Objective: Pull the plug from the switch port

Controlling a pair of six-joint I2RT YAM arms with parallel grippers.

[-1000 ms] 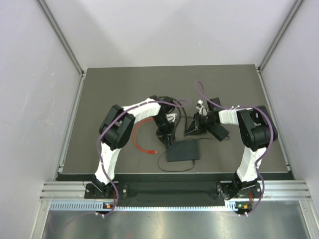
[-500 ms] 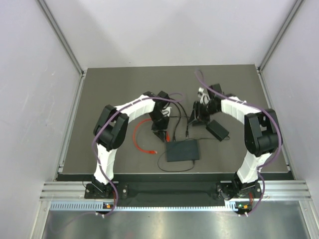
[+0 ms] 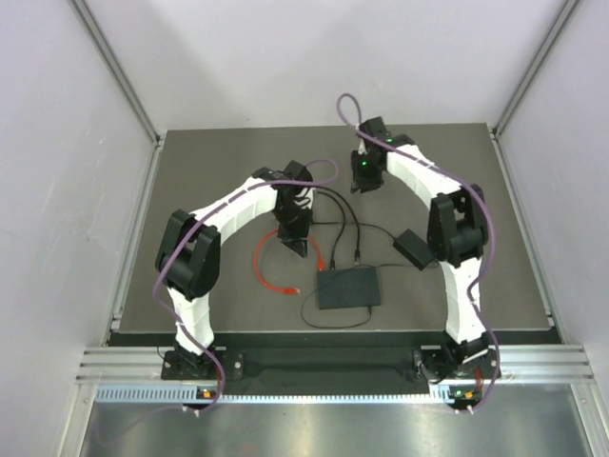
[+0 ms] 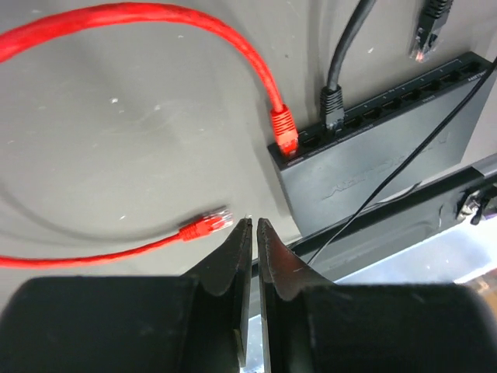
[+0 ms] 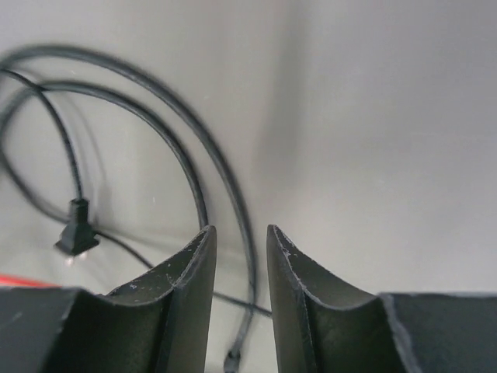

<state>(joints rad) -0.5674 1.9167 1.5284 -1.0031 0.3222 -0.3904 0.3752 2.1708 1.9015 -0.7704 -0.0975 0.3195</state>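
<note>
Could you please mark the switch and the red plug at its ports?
switch [image 4: 365, 155], left wrist view, top face.
red plug [image 4: 284, 128], left wrist view, connector body.

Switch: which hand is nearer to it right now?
Left. The left hand hovers just off the corner of the switch's socket edge; the right hand is well beyond it, toward the far side of the table.
</note>
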